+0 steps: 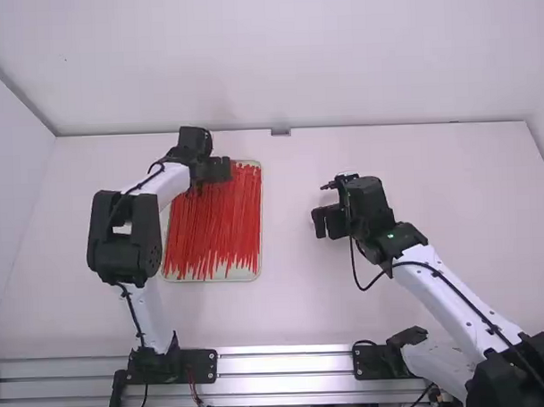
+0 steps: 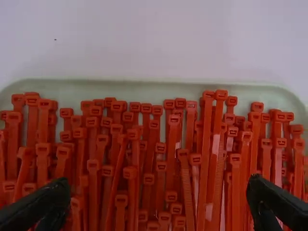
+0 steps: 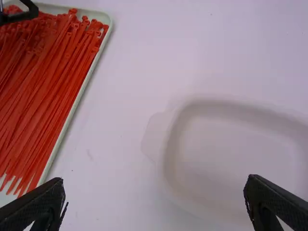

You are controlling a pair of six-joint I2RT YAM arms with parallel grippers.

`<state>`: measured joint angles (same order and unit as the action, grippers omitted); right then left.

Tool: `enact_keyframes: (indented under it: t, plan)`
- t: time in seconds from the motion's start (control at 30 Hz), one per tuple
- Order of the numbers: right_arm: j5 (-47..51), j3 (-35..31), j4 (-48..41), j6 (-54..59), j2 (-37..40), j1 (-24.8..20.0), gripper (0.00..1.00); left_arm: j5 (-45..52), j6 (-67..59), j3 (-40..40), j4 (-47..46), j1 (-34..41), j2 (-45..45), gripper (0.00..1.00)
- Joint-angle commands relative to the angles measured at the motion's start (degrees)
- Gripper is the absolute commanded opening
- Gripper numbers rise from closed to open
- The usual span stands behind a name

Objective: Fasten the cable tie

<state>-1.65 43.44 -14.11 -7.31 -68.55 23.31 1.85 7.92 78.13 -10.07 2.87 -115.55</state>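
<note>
Left gripper (image 2: 156, 204) is spread wide and holds nothing. It sits low over the head end of the orange cable ties (image 2: 144, 144), at the far end of the pale green tray (image 2: 144, 86). The ties lie in a dense parallel pile with heads overlapping, and that's your problem: at this width you'd likely pinch a bundle.

Pick one tie on top or at the pile's edge and narrow the fingers before descending. Close across the strap just behind the head, not on the head, because you'll need the slot free for threading. Lift slowly and check no neighbours come along; the straps look likely to snag each other.

Right gripper (image 3: 154, 207) is also open and empty, hanging over the table (image 1: 449, 162) by a shallow white container (image 3: 231, 144), well apart from the tray. Hold it there until the left has a single tie clear, then bring it in for the tail end.

My read: task at the start, no tie picked yet.
</note>
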Motion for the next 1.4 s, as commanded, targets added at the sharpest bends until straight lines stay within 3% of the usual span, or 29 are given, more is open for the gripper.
enact_keyframes:
  t: [0.0,0.5,0.6,0.67,1.37]
  plan:
    - [0.02,2.21,-0.02,-0.15,-0.46,0.33,0.99,3.80,0.87,1.01,0.26,-1.92,-1.90,0.93]
    - [0.04,2.21,0.17,-0.17,-0.46,0.33,0.99,10.67,1.75,0.98,3.80,-2.29,-3.61,0.88]
    - [0.04,2.21,0.28,-0.15,-0.46,0.33,0.99,10.67,2.56,0.98,4.20,-2.01,-3.61,0.65]
    - [0.04,2.21,0.35,-0.13,-0.46,0.33,0.99,10.60,2.99,0.98,4.39,-2.27,-3.61,0.64]
    - [0.42,2.21,0.37,0.26,-0.46,0.33,0.99,9.18,4.26,-2.03,7.61,-2.34,-4.02,0.62]
